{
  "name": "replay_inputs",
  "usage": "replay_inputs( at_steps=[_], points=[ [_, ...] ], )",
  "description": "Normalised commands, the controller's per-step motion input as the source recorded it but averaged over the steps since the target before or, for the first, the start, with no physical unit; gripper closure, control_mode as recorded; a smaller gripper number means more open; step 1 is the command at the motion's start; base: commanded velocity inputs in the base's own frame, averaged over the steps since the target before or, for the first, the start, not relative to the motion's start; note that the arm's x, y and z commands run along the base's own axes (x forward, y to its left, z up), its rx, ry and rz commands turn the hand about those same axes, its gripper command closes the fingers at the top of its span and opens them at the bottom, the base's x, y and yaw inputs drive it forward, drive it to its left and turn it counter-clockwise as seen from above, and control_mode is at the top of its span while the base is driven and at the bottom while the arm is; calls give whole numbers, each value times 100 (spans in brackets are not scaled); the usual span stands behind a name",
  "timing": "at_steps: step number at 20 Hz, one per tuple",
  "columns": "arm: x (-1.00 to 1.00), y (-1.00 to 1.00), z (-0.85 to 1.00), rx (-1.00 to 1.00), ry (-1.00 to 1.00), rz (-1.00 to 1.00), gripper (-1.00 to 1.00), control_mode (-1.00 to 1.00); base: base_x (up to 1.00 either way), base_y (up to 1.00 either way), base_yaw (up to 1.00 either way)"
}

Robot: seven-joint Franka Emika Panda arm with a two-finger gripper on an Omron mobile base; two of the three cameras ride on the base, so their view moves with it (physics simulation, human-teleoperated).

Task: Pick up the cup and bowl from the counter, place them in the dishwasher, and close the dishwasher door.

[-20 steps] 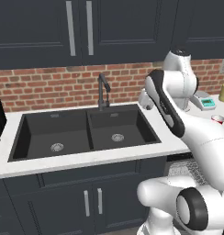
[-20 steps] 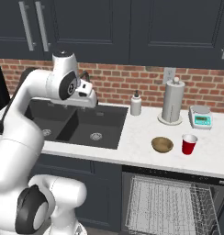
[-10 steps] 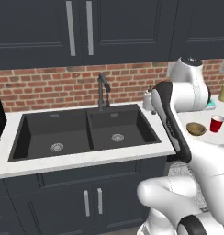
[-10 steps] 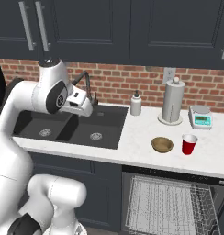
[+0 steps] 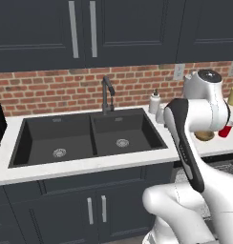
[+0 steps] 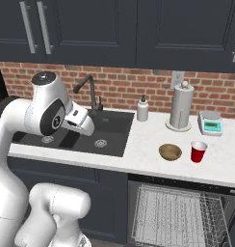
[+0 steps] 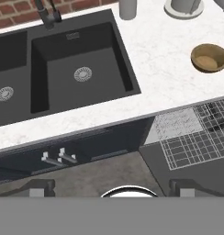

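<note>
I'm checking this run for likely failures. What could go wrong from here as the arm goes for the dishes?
The cup and bowl stand close together, so reaching for one could knock the other. The paper-towel roll stands just behind them and might be bumped. The pulled-out dishwasher rack sits below the counter edge; a low swing could snag it.

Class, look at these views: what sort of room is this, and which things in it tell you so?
Most likely a home kitchen: a black double sink set in a white counter, a dishwasher open below it, and dark cabinets above a brick wall.
</note>
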Motion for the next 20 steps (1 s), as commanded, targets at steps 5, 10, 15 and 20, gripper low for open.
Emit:
replay_inputs(
  at_steps=[5,10,15,20],
  points=[
    [0,0,0,0,0,0,-100,100,-30,11,-15],
    [0,0,0,0,0,0,-100,100,-40,42,-54],
    [0,0,0,0,0,0,-100,100,-28,81,-66],
    [0,0,0,0,0,0,-100,100,-44,55,-68]
  ],
)
